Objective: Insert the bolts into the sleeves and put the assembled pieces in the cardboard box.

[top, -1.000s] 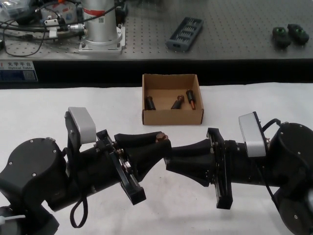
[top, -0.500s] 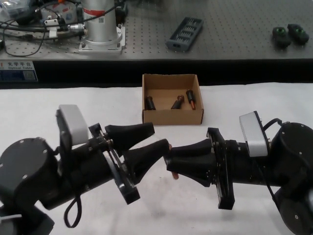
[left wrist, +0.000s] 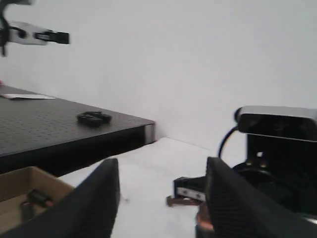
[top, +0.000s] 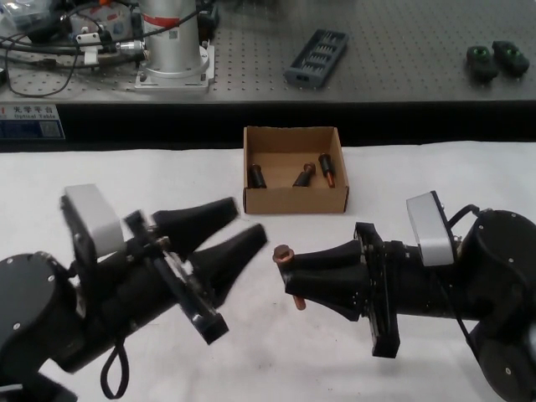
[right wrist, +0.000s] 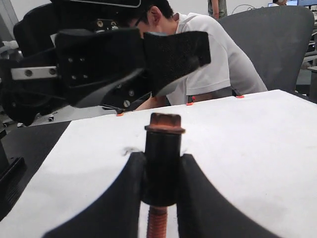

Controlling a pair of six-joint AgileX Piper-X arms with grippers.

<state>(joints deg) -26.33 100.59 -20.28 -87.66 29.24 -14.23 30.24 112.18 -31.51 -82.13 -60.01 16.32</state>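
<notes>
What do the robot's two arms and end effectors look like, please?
Both arms are matte black with rounded joint housings. The left end effector and right end effector each have two tapered black fingers on a flat crossbar. Pale grey boxes, the left camera and right camera, top the wrists. A black cable loops beneath the left arm.

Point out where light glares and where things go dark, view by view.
High view: a bright sheen on the metal post. Left wrist view: the pale wall washes out, the left pincer a dark silhouette. Right wrist view: the bolt head catches light, the sleeve under it is dark.
</notes>
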